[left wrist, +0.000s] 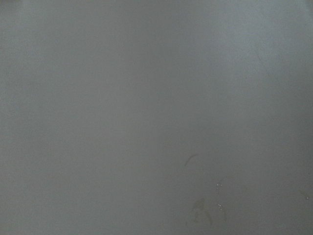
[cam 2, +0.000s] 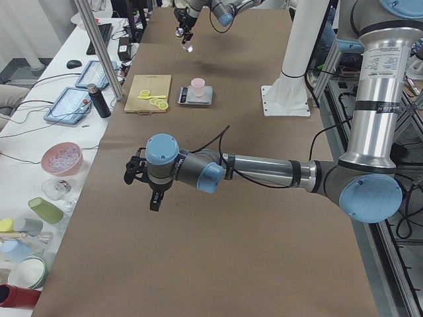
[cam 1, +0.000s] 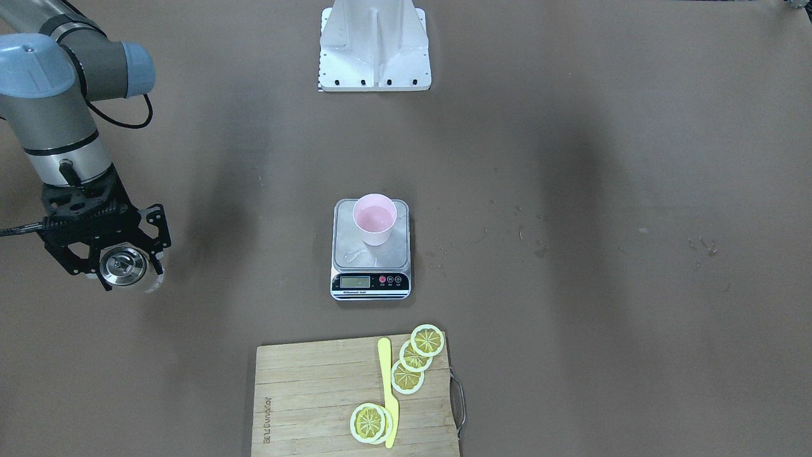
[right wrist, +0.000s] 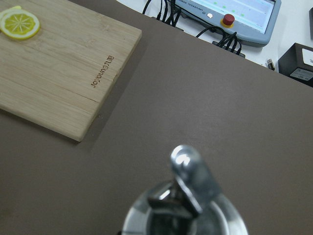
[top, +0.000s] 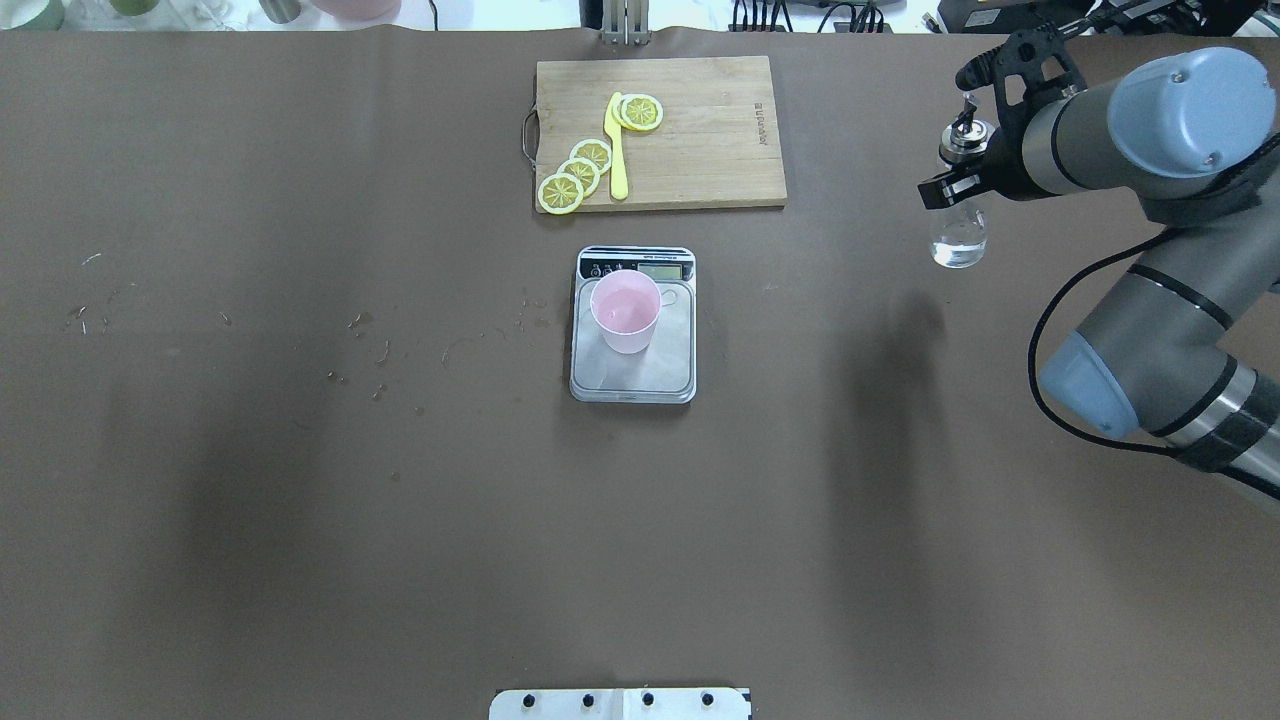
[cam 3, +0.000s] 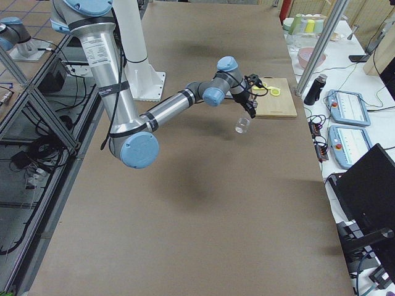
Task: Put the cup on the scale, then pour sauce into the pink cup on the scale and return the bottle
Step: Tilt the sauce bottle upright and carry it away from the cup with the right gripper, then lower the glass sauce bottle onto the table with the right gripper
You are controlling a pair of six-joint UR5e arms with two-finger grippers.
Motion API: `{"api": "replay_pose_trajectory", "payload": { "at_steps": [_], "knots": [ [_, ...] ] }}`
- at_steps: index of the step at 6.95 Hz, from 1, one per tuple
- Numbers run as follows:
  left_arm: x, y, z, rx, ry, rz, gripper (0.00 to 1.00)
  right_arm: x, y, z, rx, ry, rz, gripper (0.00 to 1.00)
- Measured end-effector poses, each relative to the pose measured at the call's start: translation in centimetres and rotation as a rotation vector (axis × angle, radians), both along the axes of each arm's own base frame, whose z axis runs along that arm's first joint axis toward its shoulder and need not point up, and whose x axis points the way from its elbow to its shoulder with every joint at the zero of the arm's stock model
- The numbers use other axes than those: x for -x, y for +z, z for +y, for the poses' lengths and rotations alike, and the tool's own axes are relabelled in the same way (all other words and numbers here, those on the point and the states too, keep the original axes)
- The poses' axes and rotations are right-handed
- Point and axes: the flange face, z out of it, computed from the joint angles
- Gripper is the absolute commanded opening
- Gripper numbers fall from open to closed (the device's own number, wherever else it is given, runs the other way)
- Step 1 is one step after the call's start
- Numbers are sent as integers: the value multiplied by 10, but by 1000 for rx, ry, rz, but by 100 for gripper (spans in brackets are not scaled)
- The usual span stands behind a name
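Note:
The pale pink cup (cam 1: 375, 219) (top: 626, 311) stands upright on the steel platform of the scale (cam 1: 351, 244) (top: 672, 362) at the table's middle. My right gripper (cam 1: 120, 257) (top: 968, 140) is shut on the neck of the clear glass bottle (cam 1: 124, 269) (top: 958, 238). It holds the bottle upright above the table, far to the right of the scale. The metal pourer cap (right wrist: 188, 196) fills the bottom of the right wrist view. My left gripper (cam 2: 151, 197) shows only in the exterior left view, above bare table. It is open.
A wooden cutting board (cam 1: 304, 393) (top: 700, 130) with lemon slices and a yellow knife (top: 617, 150) lies beyond the scale. The robot's white base (cam 1: 374, 44) is on my side. Small wet marks (top: 380, 350) dot the table left of the scale.

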Motion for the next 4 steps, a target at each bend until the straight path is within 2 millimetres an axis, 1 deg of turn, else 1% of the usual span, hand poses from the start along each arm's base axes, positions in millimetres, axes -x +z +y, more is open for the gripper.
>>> {"api": "replay_pose_trajectory", "payload": {
  "at_steps": [2,4],
  "knots": [
    [0,-1,0,-3,0,0,97,-2,17,3,-5,50,-100,0],
    [0,-2,0,-7,-1,0,97,1,40,-1,-31,71,-155,0]
  ]
}}
